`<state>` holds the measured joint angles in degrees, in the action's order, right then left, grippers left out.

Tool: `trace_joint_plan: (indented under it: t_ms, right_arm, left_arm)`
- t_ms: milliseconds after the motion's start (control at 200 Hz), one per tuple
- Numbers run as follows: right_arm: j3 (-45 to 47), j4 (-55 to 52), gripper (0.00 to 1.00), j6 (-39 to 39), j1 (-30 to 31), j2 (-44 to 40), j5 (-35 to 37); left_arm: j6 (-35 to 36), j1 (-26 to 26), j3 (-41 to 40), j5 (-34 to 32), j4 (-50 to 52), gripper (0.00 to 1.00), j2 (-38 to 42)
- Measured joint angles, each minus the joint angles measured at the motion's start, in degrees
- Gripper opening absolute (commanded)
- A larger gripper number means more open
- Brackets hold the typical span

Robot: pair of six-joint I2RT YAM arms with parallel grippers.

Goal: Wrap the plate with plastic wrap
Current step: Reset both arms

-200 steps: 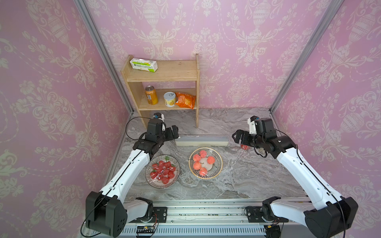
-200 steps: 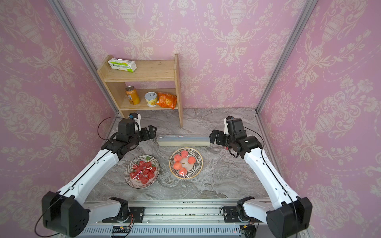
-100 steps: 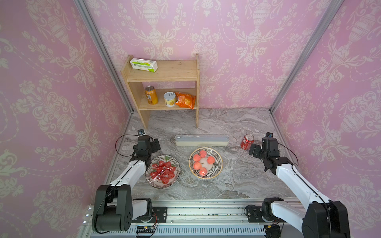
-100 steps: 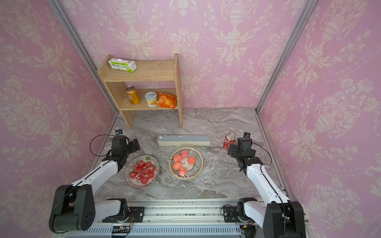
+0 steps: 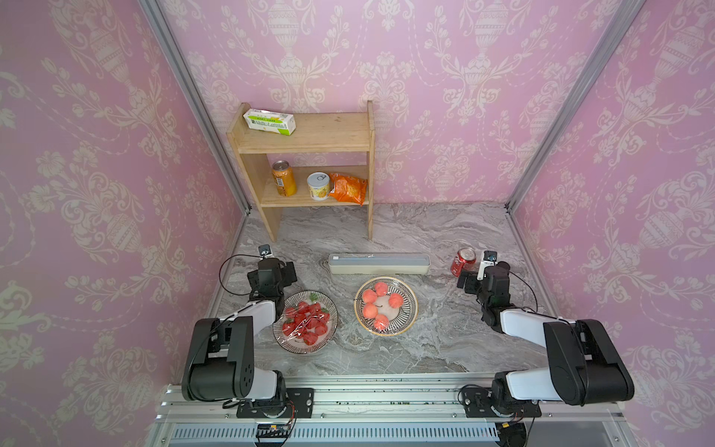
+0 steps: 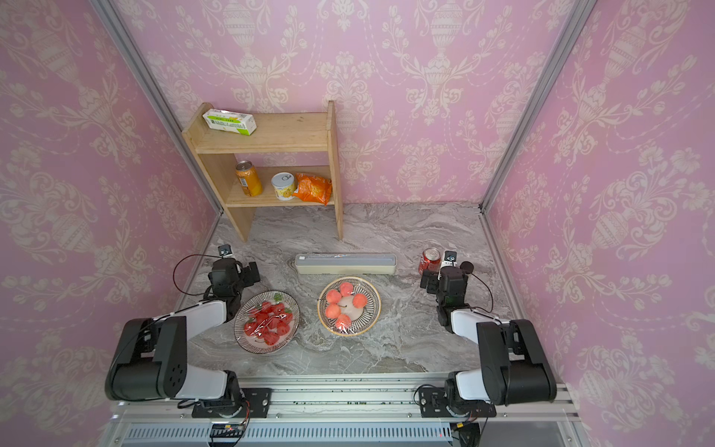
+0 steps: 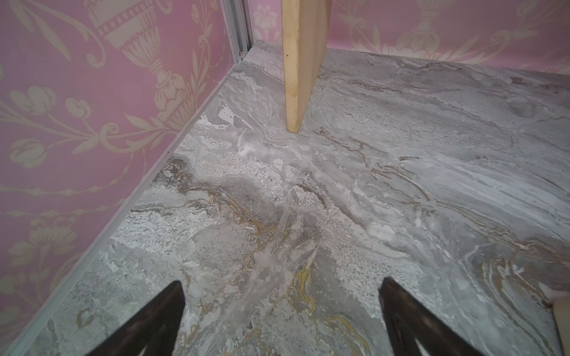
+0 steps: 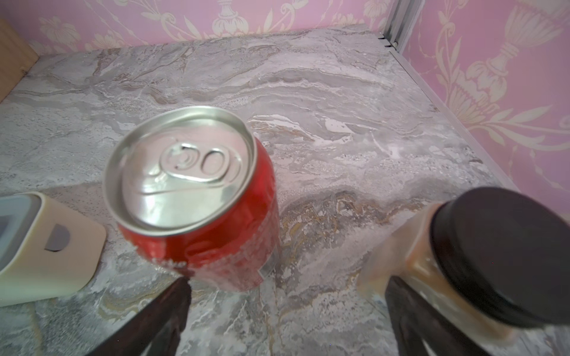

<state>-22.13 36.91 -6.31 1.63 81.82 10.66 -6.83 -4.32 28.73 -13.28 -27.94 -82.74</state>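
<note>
Two striped plates sit on the marble table. Crinkly plastic wrap (image 5: 309,329) lies over the strawberry plate (image 5: 284,340), and glossy film also shows over the peach plate (image 5: 411,309). Behind them lies the cream dispenser box (image 5: 379,264) with a grey top, seen in both top views and end-on in the right wrist view (image 8: 46,243). My left gripper (image 5: 289,271) is open over bare marble (image 7: 282,283), left of the strawberry plate. My right gripper (image 5: 464,280) is open and empty (image 8: 287,282), right of the peach plate.
A red soda can (image 8: 197,191) stands just ahead of the right gripper, with a black-lidded jar (image 8: 481,255) beside one finger. A wooden shelf (image 5: 309,143) at the back left holds a green-and-white carton (image 5: 269,121), an orange can (image 5: 283,178), a tin (image 5: 319,186) and a snack bag (image 5: 349,188).
Both arms have drawn back from the ends of the dispenser box towards the front and folded low at the table's sides. Both grippers stayed open.
</note>
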Motion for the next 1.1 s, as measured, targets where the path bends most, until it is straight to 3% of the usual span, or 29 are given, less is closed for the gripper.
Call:
trace_joint_plan:
  t_ms: [235,440,716,1101]
  right_arm:
    - [1.25,8.72,1.0,1.95,0.0,3.67,-3.89]
    - [1.01,9.46,1.0,2.08,0.02,3.67,-4.26]
    - [0.98,9.55,1.0,2.08,0.17,3.67,-3.61]
    - [0.98,9.53,1.0,2.29,0.28,3.67,-3.63]
  left_arm:
    - [0.57,-0.79,-0.66,1.86,-3.78,0.99,-2.56]
    - [1.57,-1.53,-0.74,6.86,-4.76,0.99,-2.67]
    - [1.7,-1.51,-7.1,15.61,-21.57,0.99,-8.63]
    - [1.86,-1.51,-9.05,16.63,-29.16,0.99,-11.13]
